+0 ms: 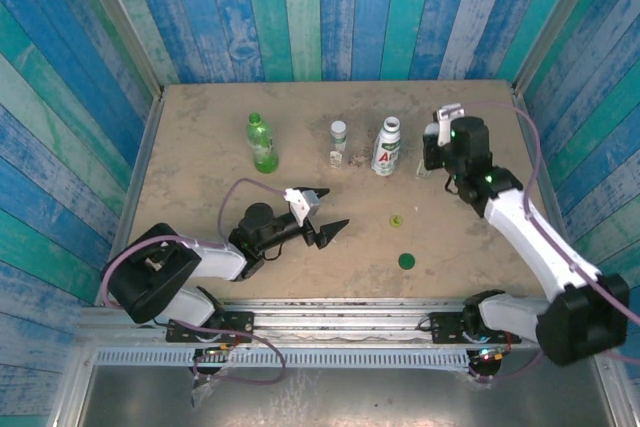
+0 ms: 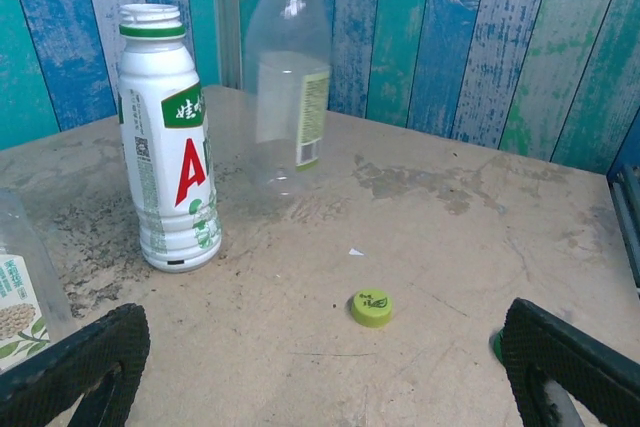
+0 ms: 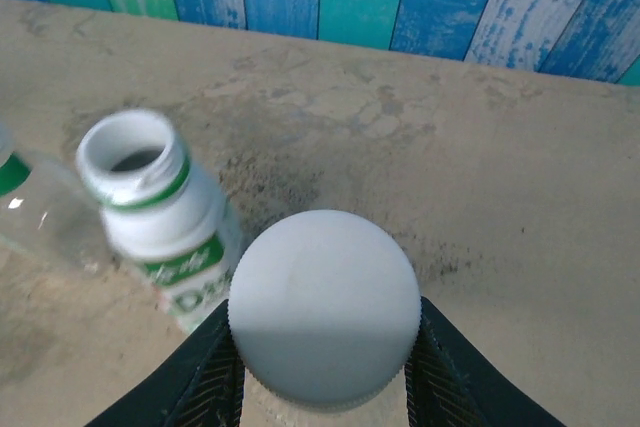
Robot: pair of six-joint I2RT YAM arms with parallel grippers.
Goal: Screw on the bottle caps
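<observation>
While the right gripper (image 3: 325, 319) has jaws clenched on the white cap (image 3: 325, 282) of the tall clear bottle (image 2: 288, 97), the left gripper (image 1: 334, 233) — jaws wide, empty — is nearer the yellow-green cap (image 2: 371, 308), lying flat just ahead, a little right of the middle of the tabletop (image 1: 200, 197).

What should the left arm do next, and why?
Probably reach forward and close the left gripper on the yellow-green cap. Its jaws stand open and empty, the cap lies loose on the table just ahead, and the white bottle stands uncapped.
</observation>
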